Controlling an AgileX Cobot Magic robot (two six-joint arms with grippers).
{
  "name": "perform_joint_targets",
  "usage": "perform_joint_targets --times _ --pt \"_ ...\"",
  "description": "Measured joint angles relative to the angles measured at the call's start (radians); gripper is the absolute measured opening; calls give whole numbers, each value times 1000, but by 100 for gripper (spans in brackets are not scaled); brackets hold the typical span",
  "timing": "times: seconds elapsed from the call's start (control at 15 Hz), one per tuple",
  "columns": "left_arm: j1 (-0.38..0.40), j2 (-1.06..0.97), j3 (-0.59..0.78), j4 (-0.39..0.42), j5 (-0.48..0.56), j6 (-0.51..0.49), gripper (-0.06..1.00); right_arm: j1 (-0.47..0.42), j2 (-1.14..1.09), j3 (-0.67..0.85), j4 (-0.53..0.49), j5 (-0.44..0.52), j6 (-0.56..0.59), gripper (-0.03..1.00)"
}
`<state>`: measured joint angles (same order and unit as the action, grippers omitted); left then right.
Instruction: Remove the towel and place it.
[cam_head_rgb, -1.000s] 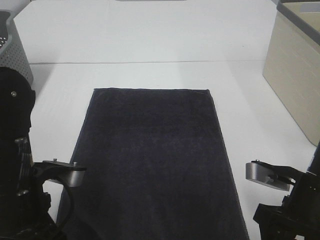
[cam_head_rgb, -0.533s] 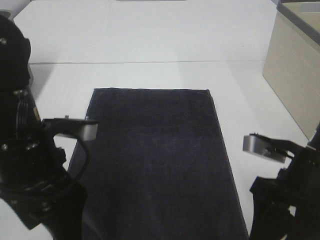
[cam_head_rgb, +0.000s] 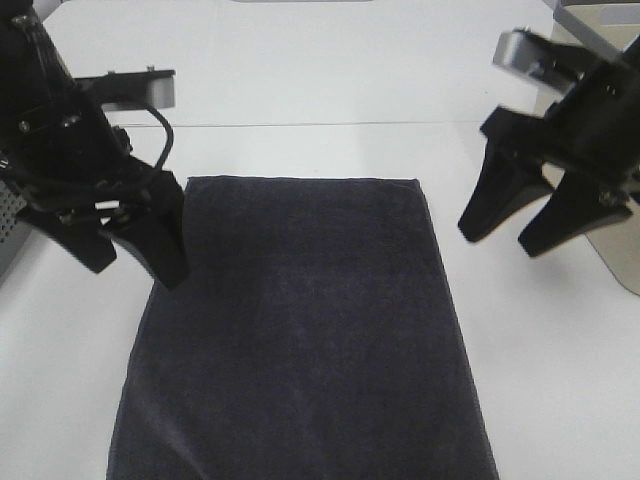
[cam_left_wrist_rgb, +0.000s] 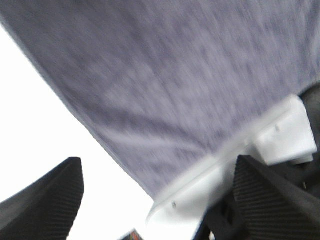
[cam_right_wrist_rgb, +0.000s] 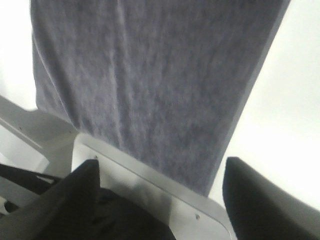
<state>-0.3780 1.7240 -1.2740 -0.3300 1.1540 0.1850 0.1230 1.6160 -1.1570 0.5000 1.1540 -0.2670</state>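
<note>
Dark towel (cam_head_rgb: 300, 330) lies flat on tabletop (cam_head_rgb: 540, 380), below and between both jaws. Both wide, empty: left jaws over its left edge, right jaws off its right edge. Risk: right closes on bare tabletop, lift goes lopsided.

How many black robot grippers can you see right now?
2. The left gripper, open, hangs at the left edge of the dark charcoal terry towel, near its far corner; the right gripper, open, hangs above the white table right of the towel. None looks hidden.
</note>
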Motion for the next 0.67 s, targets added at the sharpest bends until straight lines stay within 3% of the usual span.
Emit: perform_joint_targets --times 0.07,0.27,0.47,0.67 --pt "77 59 -89 7 -52 0 77 -71 54 -117 7 2 0 69" --pt "162 155 -195 13 -99 3 77 -80 71 -157 -91 -88 74 69" --pt "183 235 -259 22 -120 37 77 -80 139 -196 -104 -80 35 74" --pt "186 336 -363 45 -144 45 80 -80 326 -363 -84 -19 -19 78"
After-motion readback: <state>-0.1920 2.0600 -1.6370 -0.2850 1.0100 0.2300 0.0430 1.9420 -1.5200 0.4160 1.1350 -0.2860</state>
